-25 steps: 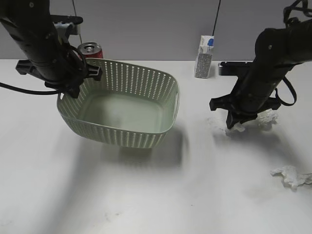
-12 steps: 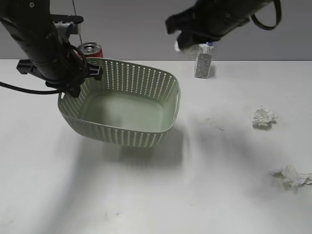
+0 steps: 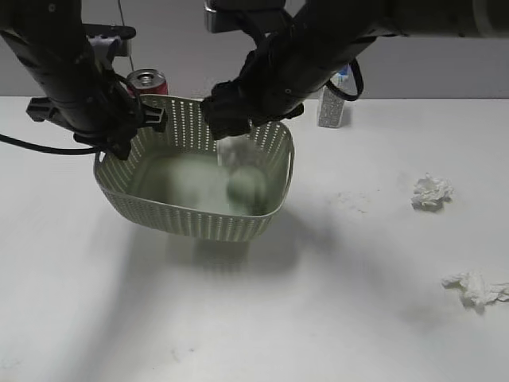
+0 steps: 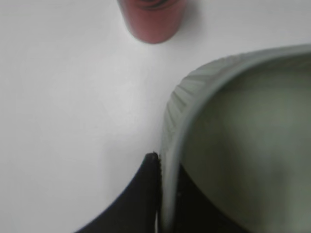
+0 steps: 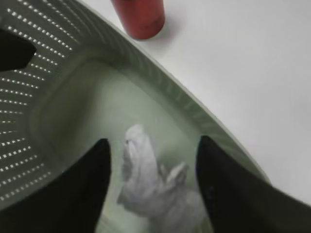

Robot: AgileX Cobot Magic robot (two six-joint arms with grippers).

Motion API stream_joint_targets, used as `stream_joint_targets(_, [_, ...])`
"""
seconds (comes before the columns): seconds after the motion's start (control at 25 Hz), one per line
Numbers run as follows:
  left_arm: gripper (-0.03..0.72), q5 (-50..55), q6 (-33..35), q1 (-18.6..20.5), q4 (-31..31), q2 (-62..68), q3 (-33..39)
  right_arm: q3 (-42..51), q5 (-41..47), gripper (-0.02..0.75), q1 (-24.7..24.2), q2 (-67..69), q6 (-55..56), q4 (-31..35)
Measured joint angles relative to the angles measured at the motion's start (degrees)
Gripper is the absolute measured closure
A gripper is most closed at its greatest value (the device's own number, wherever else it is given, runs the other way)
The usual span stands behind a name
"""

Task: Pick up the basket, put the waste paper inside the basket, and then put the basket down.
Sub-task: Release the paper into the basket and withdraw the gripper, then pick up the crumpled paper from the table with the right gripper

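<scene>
1. The left claw (image 3: 119,131) pinches the rim of the basket (image 3: 191,219) at the basket's 9 o'clock corner and holds it tilted above the counter (image 3: 238,318); the left wrist view shows one finger on each side of the wall.
2. The right claw (image 5: 153,160) hangs over the basket's 3 o'clock half with its fingers (image 5: 90,194) spread apart. A blurred white paper wad (image 5: 146,184) sits between them with a gap on each side, apparently just let go and dropping.
3. Two more wads lie on the counter: one (image 3: 432,192) at 3 o'clock of the basket, another (image 3: 475,288) at 4 o'clock, both well apart from it.
4. A red can (image 3: 147,81) stands just behind the basket at 11 o'clock; a white carton (image 3: 334,102) stands at 1 o'clock.
5. The paper is likely very light and soft, and it should crush under any squeeze, so pinch each wad across its middle with gentle closure.
6. The basket looks like thin, stiff plastic; held by one corner it could tip or slip, so the rim grip needs to be firm.
</scene>
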Motion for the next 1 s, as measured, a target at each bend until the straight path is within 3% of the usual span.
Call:
stream_joint_targets(0.08, [0.688,0.34,0.00,0.00,0.00,0.00,0.00,-0.02,0.26,0.169,0.00,0.13,-0.06,0.16])
stream_joint_targets(0.16, [0.688,0.42,0.00,0.00,0.00,0.00,0.00,-1.30,1.90,0.099,-0.07,0.13,-0.16,-0.03])
stream_joint_targets(0.4, [0.688,0.42,0.00,0.00,0.00,0.00,0.00,-7.69,13.00,0.120,-2.50,-0.08,4.00,-9.85])
stream_joint_targets(0.64, [0.688,0.69,0.00,0.00,0.05,0.00,0.00,-7.34,20.57,0.132,-13.35,-1.23,7.18,-14.58])
stream_joint_targets(0.8, [0.688,0.71,0.00,0.00,0.05,0.00,0.00,-1.22,18.73,0.142,-21.57,-1.23,8.74,-14.69])
stream_joint_targets(1.0, [0.688,0.71,0.00,0.00,0.05,0.00,0.00,8.61,9.15,0.146,-28.77,-1.23,13.70,-14.80])
